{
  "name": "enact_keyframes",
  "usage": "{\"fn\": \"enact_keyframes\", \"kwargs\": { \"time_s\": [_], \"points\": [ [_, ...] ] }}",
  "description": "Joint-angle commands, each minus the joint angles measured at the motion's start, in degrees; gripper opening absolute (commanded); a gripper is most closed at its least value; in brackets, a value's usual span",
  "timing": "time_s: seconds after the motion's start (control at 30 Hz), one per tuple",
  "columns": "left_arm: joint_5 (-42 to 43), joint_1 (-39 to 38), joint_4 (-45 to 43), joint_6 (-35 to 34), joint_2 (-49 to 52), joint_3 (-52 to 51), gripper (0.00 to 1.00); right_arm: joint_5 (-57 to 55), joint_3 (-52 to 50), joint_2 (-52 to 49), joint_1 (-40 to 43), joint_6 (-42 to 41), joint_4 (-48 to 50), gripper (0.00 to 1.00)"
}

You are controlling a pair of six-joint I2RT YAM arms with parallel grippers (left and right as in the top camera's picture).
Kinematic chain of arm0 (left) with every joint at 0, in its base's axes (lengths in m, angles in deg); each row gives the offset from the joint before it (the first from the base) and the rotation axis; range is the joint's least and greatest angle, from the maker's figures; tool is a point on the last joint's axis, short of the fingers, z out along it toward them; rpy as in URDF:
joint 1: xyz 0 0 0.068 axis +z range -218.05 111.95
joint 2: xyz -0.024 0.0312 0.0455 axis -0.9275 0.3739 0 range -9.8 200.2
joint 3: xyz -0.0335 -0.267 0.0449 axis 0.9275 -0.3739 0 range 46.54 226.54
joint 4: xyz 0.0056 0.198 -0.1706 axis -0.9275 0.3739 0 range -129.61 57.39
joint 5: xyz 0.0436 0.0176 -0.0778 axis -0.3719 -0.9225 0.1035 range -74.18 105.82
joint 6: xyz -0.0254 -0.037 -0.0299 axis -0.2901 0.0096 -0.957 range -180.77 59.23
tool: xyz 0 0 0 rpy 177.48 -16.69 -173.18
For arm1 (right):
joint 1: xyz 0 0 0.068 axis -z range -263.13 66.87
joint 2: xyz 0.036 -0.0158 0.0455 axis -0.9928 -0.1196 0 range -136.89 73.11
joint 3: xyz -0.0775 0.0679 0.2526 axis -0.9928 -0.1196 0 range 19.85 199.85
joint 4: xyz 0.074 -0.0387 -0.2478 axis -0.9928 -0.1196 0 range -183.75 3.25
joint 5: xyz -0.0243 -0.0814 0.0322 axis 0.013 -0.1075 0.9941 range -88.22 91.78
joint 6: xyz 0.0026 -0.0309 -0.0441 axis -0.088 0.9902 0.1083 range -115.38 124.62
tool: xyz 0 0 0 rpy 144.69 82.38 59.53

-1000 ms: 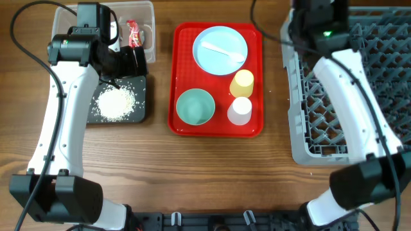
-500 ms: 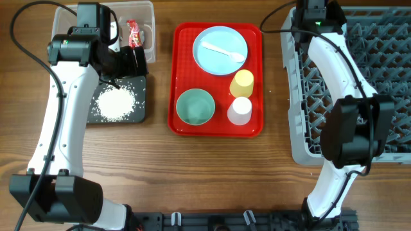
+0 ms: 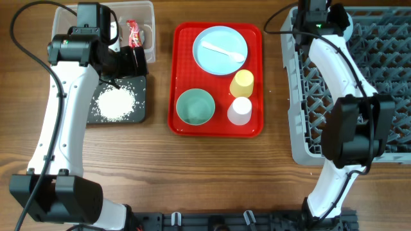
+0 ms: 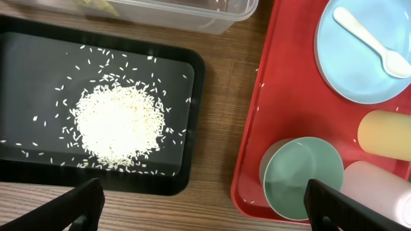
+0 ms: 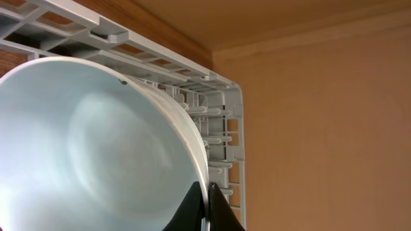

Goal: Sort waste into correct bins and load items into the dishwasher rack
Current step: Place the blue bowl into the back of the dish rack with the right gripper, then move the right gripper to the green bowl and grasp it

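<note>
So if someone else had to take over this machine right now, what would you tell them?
Left gripper: open, empty, near the black tray holding the rice.
Right gripper: shut on the rim of a pale blue-green bowl at a corner of the dishwasher rack.
Done: red wrapper in the clear tub.
To do: release that bowl, then rack the second bowl, plate, white spoon, yellow cup and white cup, all on the red serving tray.
</note>
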State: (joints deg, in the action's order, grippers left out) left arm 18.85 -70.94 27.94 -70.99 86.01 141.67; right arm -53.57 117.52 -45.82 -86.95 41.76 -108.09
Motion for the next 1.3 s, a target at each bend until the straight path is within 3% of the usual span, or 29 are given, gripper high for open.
{"fn": "enact_keyframes", "kwargs": {
  "time_s": [0.0, 0.23, 0.5, 0.67, 0.87, 1.03, 1.13, 1.27],
  "points": [
    [0.3, 0.2, 0.0, -0.5, 0.6, -0.4, 1.00, 0.5, -1.6, -0.9, -1.4, -1.6, -0.3, 0.04],
    [0.3, 0.2, 0.0, -0.5, 0.6, -0.4, 1.00, 1.4, -1.6, -0.9, -4.5, -1.6, -0.6, 0.08],
    [0.3, 0.2, 0.0, -0.5, 0.6, -0.4, 1.00, 6.4, -1.6, -0.9, -6.1, -7.5, -6.7, 0.47],
    [0.3, 0.2, 0.0, -0.5, 0.6, -0.4, 1.00, 6.6, -1.6, -0.9, -6.1, -8.8, -7.2, 0.53],
    [0.3, 0.2, 0.0, -0.5, 0.6, -0.4, 1.00, 10.8, -1.6, -0.9, -7.9, -12.9, -6.9, 0.98],
    [0.3, 0.2, 0.0, -0.5, 0.6, -0.4, 1.00, 20.9, -1.6, -0.8, -8.9, -24.8, -9.5, 1.00],
    [0.3, 0.2, 0.0, -0.5, 0.6, -0.4, 1.00, 21.5, -1.6, 0.4, -9.1, -27.2, -11.2, 1.00],
    [0.3, 0.2, 0.0, -0.5, 0.6, -0.4, 1.00, 33.3, -1.6, 6.1, -11.8, -28.4, -15.9, 0.99]
  ]
}}
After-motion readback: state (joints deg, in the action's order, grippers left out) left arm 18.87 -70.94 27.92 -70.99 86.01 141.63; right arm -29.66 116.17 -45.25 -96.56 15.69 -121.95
